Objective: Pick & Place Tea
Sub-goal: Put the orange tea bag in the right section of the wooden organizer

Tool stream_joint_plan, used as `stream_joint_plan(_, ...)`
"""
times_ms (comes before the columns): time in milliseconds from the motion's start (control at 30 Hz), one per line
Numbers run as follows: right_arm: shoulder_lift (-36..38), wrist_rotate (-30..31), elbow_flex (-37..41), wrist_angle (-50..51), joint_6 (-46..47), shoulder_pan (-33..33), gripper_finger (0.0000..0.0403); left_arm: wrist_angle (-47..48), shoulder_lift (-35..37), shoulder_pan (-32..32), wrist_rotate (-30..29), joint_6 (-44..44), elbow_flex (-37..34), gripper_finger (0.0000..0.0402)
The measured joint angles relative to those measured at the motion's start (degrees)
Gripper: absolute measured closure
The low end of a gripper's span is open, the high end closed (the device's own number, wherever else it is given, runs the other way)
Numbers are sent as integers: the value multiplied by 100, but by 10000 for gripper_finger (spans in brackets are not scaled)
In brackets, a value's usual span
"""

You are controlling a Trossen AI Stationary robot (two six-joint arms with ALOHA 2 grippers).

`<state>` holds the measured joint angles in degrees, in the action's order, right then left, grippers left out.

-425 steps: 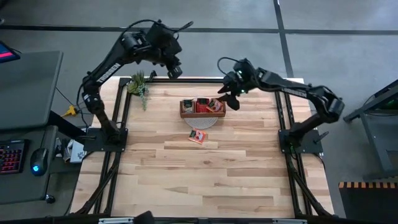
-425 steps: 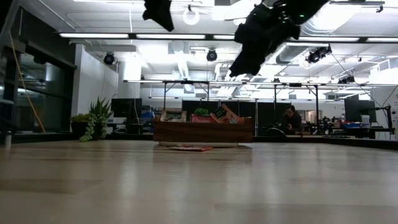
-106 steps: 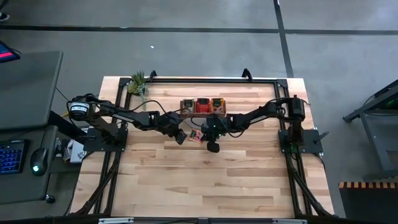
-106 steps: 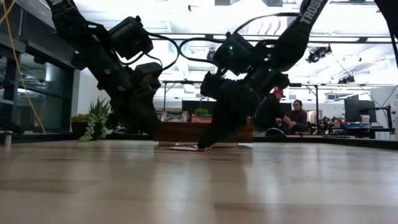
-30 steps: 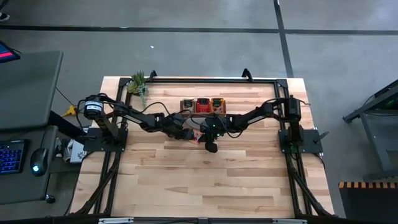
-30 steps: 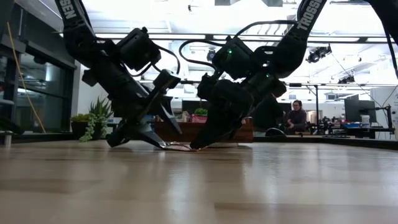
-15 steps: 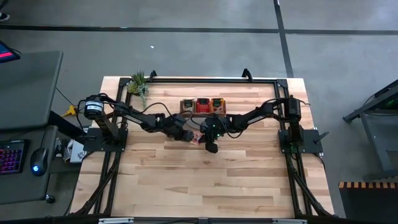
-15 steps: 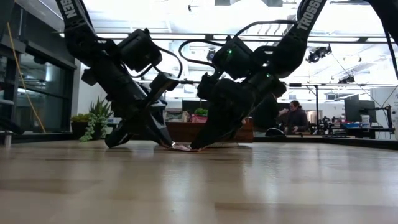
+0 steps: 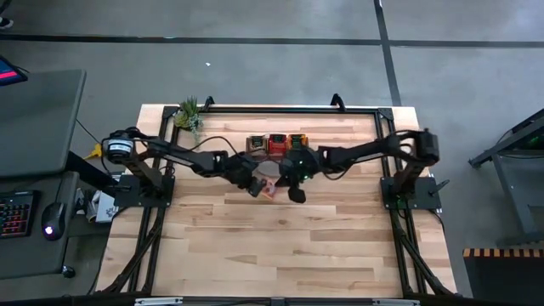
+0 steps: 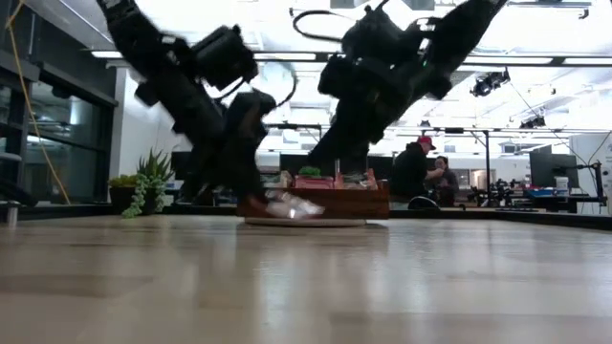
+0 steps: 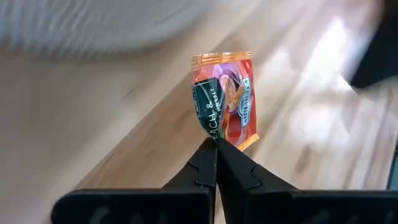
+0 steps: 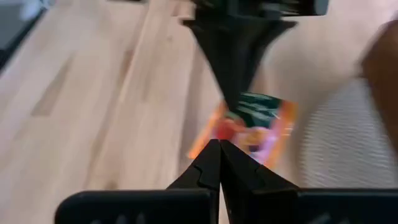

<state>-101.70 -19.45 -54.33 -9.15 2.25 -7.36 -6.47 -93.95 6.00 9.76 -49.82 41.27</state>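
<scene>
Tea sachet (image 11: 225, 99), thin, featherlight and crinkly-slick, hangs just above the counter (image 11: 74, 124) in front of the tray (image 9: 276, 144), my left end effector (image 11: 216, 144) clamped on its bottom edge, and I judge an edge pinch best; right end effector (image 12: 219, 146) is closed, empty.

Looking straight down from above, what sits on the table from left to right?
Potted plant → left end effector → tea sachet it holds → right end effector.

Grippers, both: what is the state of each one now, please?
Left gripper: shut on the flat orange tea sachet, lifted.
Right gripper: shut, holding nothing.
</scene>
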Motion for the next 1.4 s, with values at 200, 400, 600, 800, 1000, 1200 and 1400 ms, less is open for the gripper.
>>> stream_joint_plan(200,748,398,0,867,-668,-203,392,1303,185,3,36,1555,986,401)
stream_joint_plan(400,1498,153,-2,1222,-650,-593,379,3424,185,-2,-516,3194,2405,401)
stream_joint_plan(600,2116,-485,-2,1171,-188,-983,347,4407,188,87,-1407,4240,3522,401)
stream_joint_plan(800,2394,-607,-4,1080,-121,-1218,279,4732,196,114,-1591,4954,4222,401)
stream_joint_plan(1000,2372,-583,-4,923,-97,-1342,199,4760,196,116,-1686,5075,4315,401)
stream_joint_plan(1200,2370,-716,-4,582,147,-1367,163,4737,196,116,-1788,5068,4315,401)
stream_joint_plan(1400,2096,-829,-4,290,284,-1363,177,4692,196,116,-1796,5066,4315,401)
